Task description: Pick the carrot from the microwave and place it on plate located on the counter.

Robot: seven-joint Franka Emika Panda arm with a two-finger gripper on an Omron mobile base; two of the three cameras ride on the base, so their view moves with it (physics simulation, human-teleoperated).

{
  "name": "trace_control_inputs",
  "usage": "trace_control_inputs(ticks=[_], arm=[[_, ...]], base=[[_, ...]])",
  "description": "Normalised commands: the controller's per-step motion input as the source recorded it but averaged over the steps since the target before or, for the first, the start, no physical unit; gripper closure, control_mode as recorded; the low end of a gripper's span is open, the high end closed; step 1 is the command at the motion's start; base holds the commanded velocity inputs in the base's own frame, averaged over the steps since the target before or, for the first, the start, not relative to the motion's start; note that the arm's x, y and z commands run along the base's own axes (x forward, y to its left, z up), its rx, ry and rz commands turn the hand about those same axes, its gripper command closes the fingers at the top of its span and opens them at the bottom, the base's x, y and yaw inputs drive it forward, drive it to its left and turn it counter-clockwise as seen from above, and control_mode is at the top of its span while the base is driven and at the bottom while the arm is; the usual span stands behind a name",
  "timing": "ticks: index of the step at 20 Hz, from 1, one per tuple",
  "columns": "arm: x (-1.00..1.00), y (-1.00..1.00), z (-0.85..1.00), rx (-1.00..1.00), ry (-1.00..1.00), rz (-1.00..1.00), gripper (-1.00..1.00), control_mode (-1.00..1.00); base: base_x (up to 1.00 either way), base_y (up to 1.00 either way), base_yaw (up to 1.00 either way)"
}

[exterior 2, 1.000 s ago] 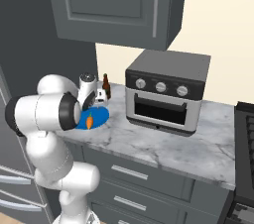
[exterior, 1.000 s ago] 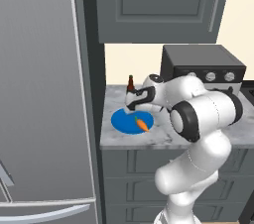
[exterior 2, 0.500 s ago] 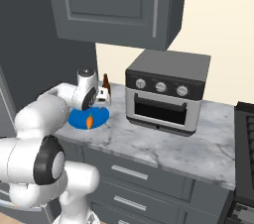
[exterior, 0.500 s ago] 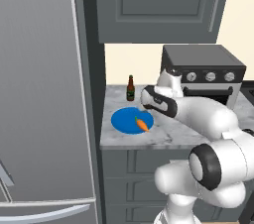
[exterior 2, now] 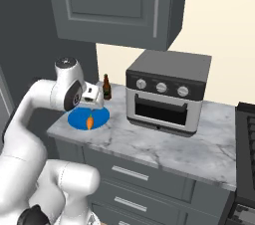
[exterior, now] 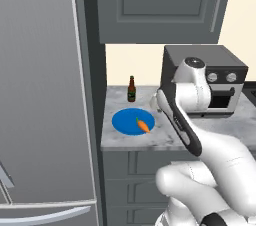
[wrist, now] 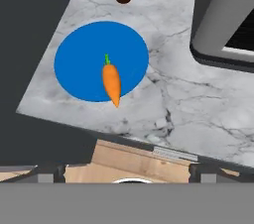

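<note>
Carrot point(wrist: 111, 82) lying on blue plate point(wrist: 79, 64), tip just past plate rim toward counter point(wrist: 198, 109) front edge. Plate near counter's left front corner; bottle point(exterior: 131, 89) behind it by back edge. Oven point(exterior 2: 167, 92) to the right, well apart. Gripper point(exterior 2: 97, 100) above plate's right side, empty; jaw gap can't tell.

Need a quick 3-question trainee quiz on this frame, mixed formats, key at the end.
1. True or false: the carrot lies on the blue plate.
2. What stands on the counter just behind the plate? A) brown bottle B) white mug C) kettle
3. Fill in: the carrot's tip pokes past the plate's ____.

Key:
1. True
2. A, the bottle
3. rim
</note>
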Motion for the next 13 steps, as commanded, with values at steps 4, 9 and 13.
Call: trace_control_inputs(ticks=[4, 9, 13], arm=[[-1.0, -0.05, 1.0, 0.0, 0.01, -0.06, -1.0, -1.0], [-0.97, -0.03, 1.0, 0.0, 0.0, -0.04, -1.0, -1.0], [-0.58, 0.0, 0.85, 0.0, 0.0, 0.0, -1.0, -1.0]], base=[[0.0, 0.0, 0.0], [0.0, 0.0, 0.0], [0.0, 0.0, 0.0]])
